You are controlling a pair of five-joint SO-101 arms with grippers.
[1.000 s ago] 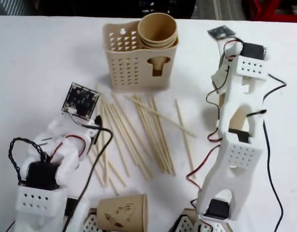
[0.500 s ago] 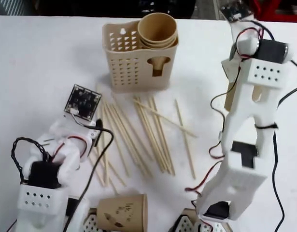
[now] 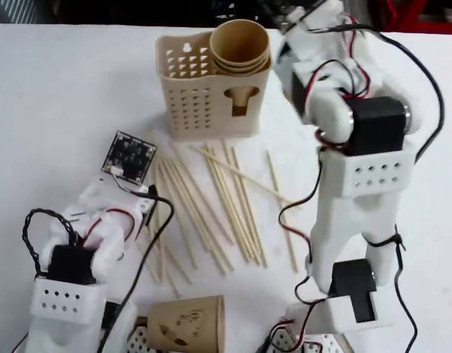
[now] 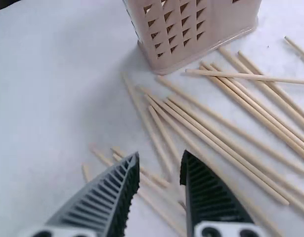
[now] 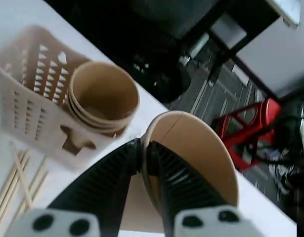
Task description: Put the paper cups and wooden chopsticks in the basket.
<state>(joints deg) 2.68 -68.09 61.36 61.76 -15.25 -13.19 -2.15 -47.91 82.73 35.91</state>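
A paper cup [image 5: 203,148] is pinched at its rim by the jaws of the right gripper [image 5: 143,148], just beside the stacked cups [image 5: 101,94] in the basket [image 5: 23,84]

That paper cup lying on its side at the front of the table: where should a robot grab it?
Probably the rim. The fallen paper cup lies on its side, its wider mouth seemingly facing the right arm's base, so coming from that side, one finger could slip inside and pinch the thin wall. The right tool grips a second paper cup that way.
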